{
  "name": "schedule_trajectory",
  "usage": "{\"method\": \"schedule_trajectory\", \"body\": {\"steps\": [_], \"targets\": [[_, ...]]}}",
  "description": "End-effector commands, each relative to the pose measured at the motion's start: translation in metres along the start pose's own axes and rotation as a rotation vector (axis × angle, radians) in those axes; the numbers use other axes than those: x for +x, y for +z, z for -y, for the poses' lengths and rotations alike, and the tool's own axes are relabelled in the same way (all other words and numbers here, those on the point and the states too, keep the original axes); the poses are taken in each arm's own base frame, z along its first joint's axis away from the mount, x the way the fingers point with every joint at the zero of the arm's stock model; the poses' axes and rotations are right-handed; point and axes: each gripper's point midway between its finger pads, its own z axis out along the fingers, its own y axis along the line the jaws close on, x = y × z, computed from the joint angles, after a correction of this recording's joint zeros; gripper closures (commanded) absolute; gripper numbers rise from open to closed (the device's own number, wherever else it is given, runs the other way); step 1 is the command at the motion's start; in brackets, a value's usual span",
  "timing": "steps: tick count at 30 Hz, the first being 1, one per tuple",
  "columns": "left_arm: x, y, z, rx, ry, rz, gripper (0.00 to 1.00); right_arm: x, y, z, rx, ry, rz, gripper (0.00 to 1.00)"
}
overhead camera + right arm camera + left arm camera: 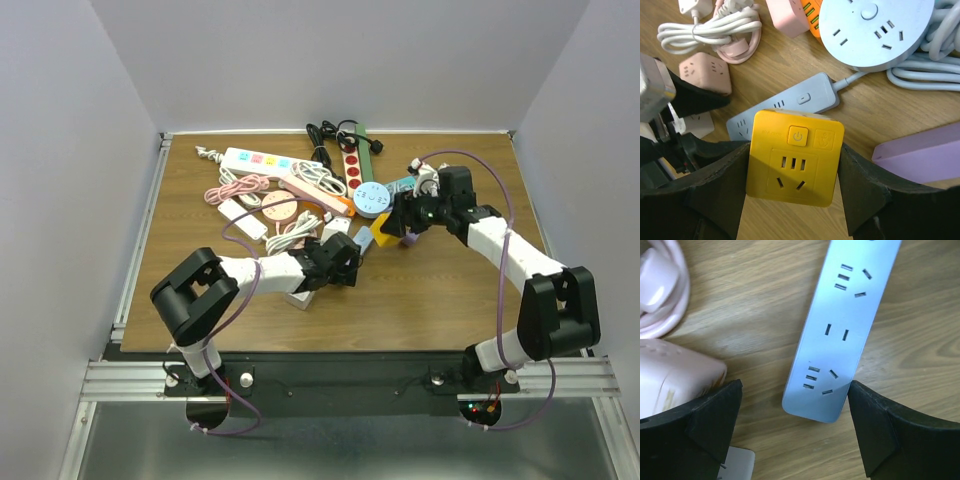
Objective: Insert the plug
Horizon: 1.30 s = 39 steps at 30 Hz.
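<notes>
A yellow socket cube [796, 160] with a power button sits between the fingers of my right gripper [795, 172], which is shut on its two sides; in the top view the cube [383, 234] is at table centre with the right gripper [394, 222] over it. My left gripper [795, 392] is open, its jaws wide either side of the end of a light-blue power strip [840, 330]. A pale pink socket cube lies by the left finger [710, 415]; I cannot tell whether they touch. In the top view the left gripper [345, 262] is just left of the cube.
A purple block [925, 155] lies right of the cube. A round blue socket [875, 30], a pink cube [705, 72] and a coiled white cable [710, 30] lie beyond. Several power strips and cables [290, 175] crowd the table's far half.
</notes>
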Motion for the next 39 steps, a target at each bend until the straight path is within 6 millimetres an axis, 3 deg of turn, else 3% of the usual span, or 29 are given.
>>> {"method": "schedule_trajectory", "body": {"steps": [1, 5, 8, 13, 19, 25, 29, 30, 39], "targets": [[0.028, -0.003, -0.087, -0.280, 0.062, -0.097, 0.04, -0.023, 0.010, -0.011, -0.032, -0.130, 0.046, 1.00], [0.022, -0.003, -0.100, -0.304, 0.025, -0.093, 0.04, -0.023, 0.023, -0.020, -0.036, -0.190, 0.028, 1.00], [0.013, -0.006, -0.097, -0.281, 0.008, -0.062, 0.04, -0.026, 0.032, -0.025, -0.042, -0.220, 0.031, 1.00], [-0.009, -0.012, -0.068, -0.118, 0.001, -0.012, 0.03, -0.036, 0.040, -0.025, -0.037, -0.259, 0.050, 1.00], [-0.043, -0.037, -0.032, 0.113, -0.002, 0.077, 0.02, -0.038, 0.052, -0.031, -0.044, -0.297, 0.038, 1.00], [-0.050, -0.053, -0.021, 0.249, -0.009, 0.073, 0.01, -0.040, 0.062, -0.040, -0.065, -0.318, 0.035, 1.00], [-0.074, -0.066, -0.033, 0.303, -0.095, 0.149, 0.01, -0.037, 0.070, -0.046, -0.080, -0.341, 0.026, 0.99], [-0.084, -0.069, -0.046, 0.297, -0.142, 0.180, 0.01, -0.038, 0.073, -0.047, -0.083, -0.348, 0.025, 1.00], [-0.107, -0.076, -0.087, 0.236, -0.213, 0.259, 0.01, -0.032, 0.088, -0.049, -0.088, -0.370, -0.004, 1.00]]}}
